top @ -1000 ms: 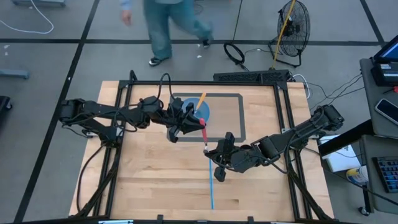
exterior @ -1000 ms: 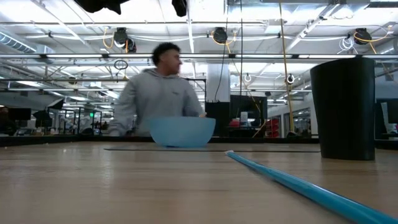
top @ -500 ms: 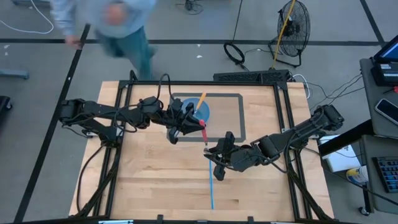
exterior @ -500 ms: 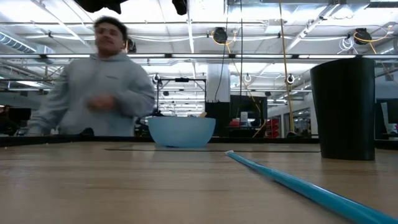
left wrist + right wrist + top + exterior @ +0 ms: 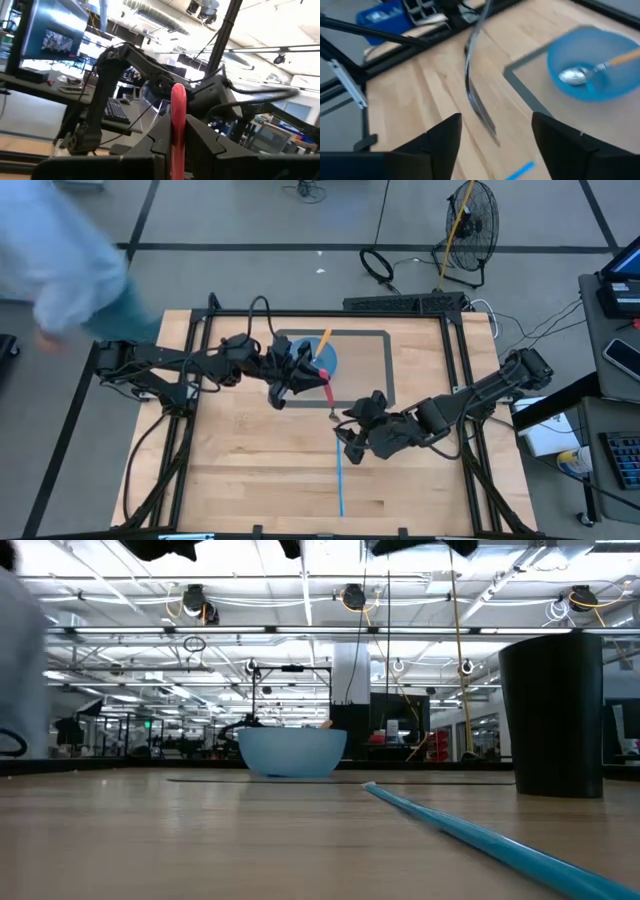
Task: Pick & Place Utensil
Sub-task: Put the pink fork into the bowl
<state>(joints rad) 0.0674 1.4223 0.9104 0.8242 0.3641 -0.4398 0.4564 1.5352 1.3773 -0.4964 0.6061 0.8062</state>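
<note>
My left gripper [image 5: 306, 376] is shut on a red-handled fork [image 5: 328, 390] above the table, just near of the blue bowl [image 5: 318, 357]. The bowl stands on a grey-edged mat and holds an orange-handled spoon [image 5: 592, 69]. My right gripper [image 5: 348, 430] is open just near of the fork's metal end. In the right wrist view the metal end [image 5: 476, 102] hangs in front of its spread fingers, apart from them. A long blue stick [image 5: 340, 480] lies flat on the wood nearer the front edge. My left gripper pinches the fork's red handle [image 5: 177, 112] between its two fingers, which come from the table's left. The fork slants down toward the near side, its metal end [image 5: 333, 414] lowest. It hangs clear of the table.
A person [image 5: 60, 270] passes beyond the table's far left corner. A fan [image 5: 468, 220] and cables lie on the floor behind. A tall black object [image 5: 553, 715] stands at the right in the low view. Bare wood spreads on the near left.
My right gripper has let go of the fork's metal end and drawn back a little toward the table's right edge. The fork stays in my left gripper. The person has walked along the far side toward the left.
</note>
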